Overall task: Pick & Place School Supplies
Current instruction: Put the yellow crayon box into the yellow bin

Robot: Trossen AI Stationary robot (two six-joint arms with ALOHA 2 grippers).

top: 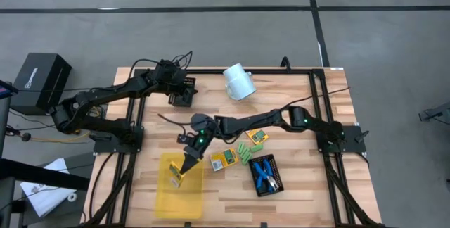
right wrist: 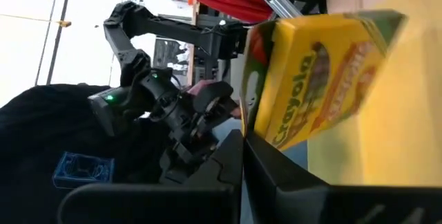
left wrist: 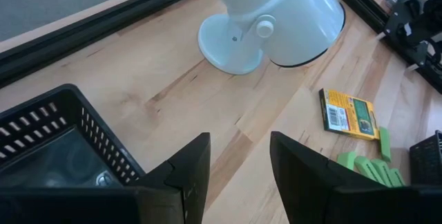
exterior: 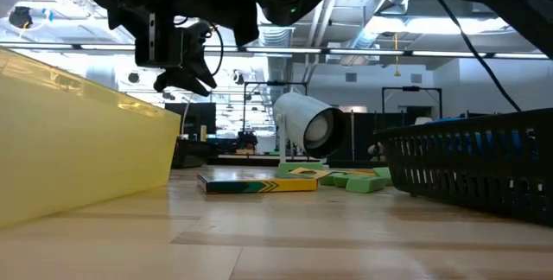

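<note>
— Crayon box, where is it?
— Pinched in the right gripper's fingers over the yellow tray.
— The mesh tray?
— Blue-handled tools inside. Left gripper, just left of centre, fingers apart, empty.

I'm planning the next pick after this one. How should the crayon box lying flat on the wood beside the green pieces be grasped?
Come straight down on the crayon box and pinch across its two long edges with the fingers. It lies flat and thin, so only the edges give purchase. Its side toward the yellow tray looks free; the green pieces crowd the other.
</note>
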